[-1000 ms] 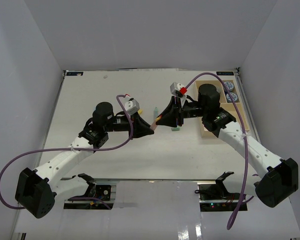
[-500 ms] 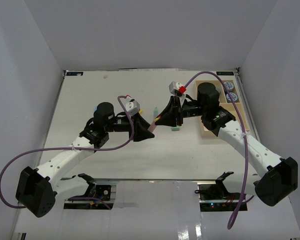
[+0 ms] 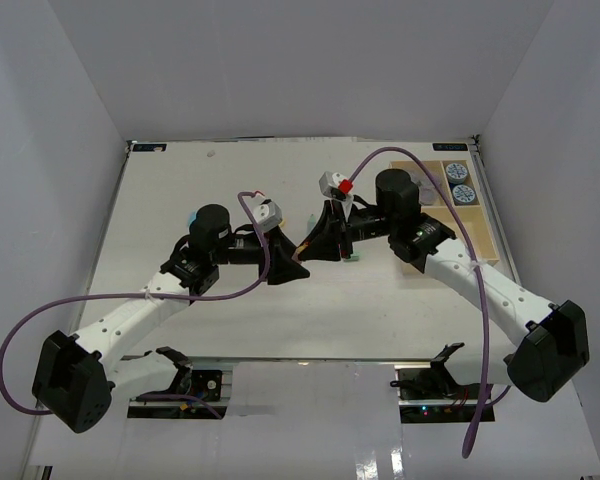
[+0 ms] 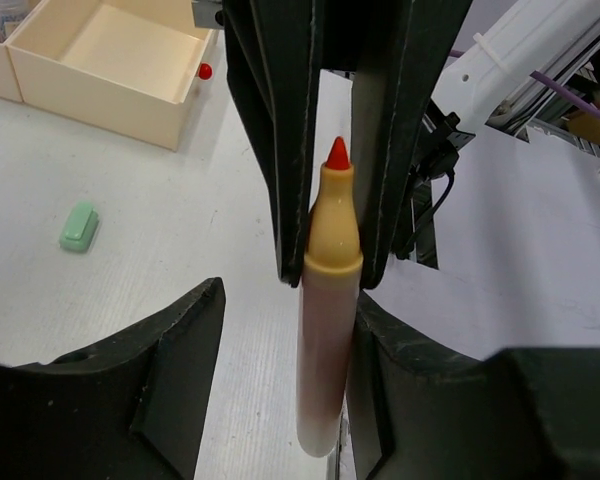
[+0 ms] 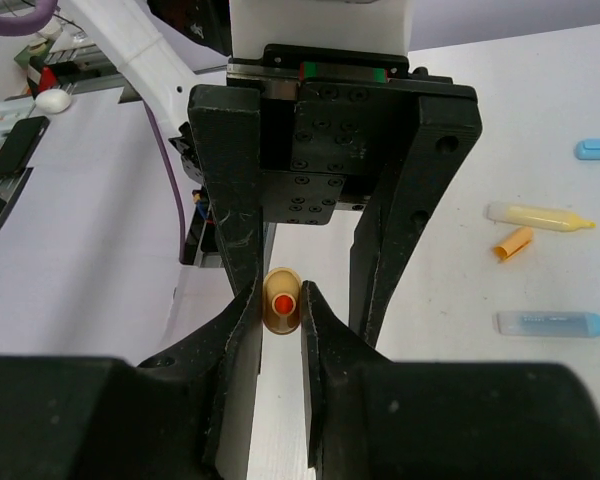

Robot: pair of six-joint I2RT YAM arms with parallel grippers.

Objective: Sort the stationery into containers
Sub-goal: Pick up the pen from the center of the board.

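An orange-collared marker (image 4: 328, 340) with a red tip hangs in the air between both grippers. My right gripper (image 5: 280, 305) is shut on its collar (image 5: 281, 312), and I look down on the red tip. My left gripper (image 4: 288, 300) is open around the pale barrel: the left finger (image 4: 180, 350) stands clear, the right finger lies against or close to the barrel. From above, the two grippers (image 3: 292, 262) (image 3: 312, 245) meet nose to nose at mid-table. The wooden tray (image 3: 477, 222) lies at the right, with two patterned tape rolls (image 3: 456, 172) in its far sections.
A green block (image 4: 79, 225) lies on the table near the tray's empty corner section (image 4: 110, 85). In the right wrist view a yellow marker (image 5: 540, 215), an orange cap (image 5: 513, 243), a blue marker (image 5: 555, 322) and a blue block (image 5: 598, 149) lie on the table.
The marker has come between the left gripper's open fingers. The right gripper has stayed closed on the marker, and the right arm has moved left.
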